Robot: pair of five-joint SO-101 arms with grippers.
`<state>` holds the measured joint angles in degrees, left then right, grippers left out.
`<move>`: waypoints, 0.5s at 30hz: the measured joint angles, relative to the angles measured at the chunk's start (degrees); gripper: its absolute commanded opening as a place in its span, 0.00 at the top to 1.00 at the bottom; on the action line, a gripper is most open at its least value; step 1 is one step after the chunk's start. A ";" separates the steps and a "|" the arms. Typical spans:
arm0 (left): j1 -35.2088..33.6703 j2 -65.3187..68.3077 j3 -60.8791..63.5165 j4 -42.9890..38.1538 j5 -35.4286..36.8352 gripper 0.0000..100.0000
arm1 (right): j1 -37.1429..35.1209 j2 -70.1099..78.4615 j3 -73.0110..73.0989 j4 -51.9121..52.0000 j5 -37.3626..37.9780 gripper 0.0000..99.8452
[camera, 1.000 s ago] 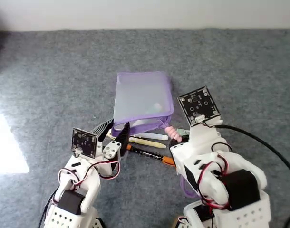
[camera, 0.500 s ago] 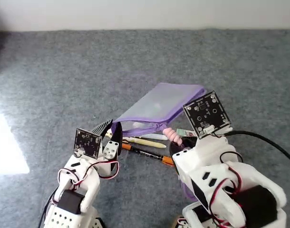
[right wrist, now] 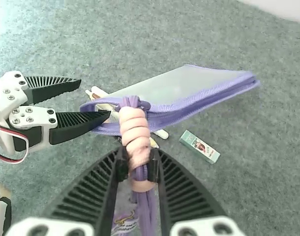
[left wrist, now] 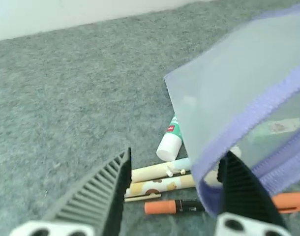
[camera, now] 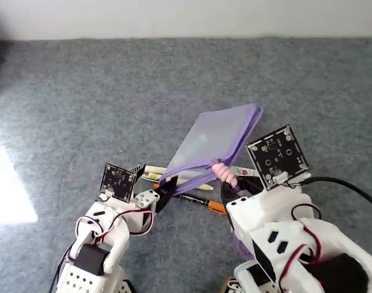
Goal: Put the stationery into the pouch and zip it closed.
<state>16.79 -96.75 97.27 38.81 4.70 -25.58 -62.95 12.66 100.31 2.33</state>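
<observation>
The translucent purple pouch (camera: 218, 135) hangs tilted, its zip end raised off the grey carpet. My right gripper (right wrist: 137, 155) is shut on the pink coiled zip charm (right wrist: 134, 127), seen in the high view at the pouch's near edge as the charm (camera: 224, 173). My left gripper (left wrist: 177, 160) stands open at the pouch's near corner (left wrist: 211, 194), which lies against one finger. Under the pouch lie cream pens (left wrist: 157, 183), an orange pen (camera: 201, 202), a white tube (left wrist: 169, 142) and a small green box (right wrist: 199, 146).
Grey carpet (camera: 82, 91) stretches all around, with a pale wall (camera: 186, 18) along the far edge. A bright patch of light (camera: 9, 195) falls at the left. The right arm's cable (camera: 350, 186) trails off to the right.
The pouch, flat on the carpet a second ago, has been lifted and swung right by the right gripper on its charm. The left gripper shifted nearer and right, following the corner.
</observation>
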 measured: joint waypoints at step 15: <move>6.51 0.00 0.00 -3.69 -0.70 0.99 | 0.00 0.00 -1.05 0.09 0.00 0.99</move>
<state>23.30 -96.75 97.27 35.12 4.00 -25.58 -62.95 11.60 100.40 2.33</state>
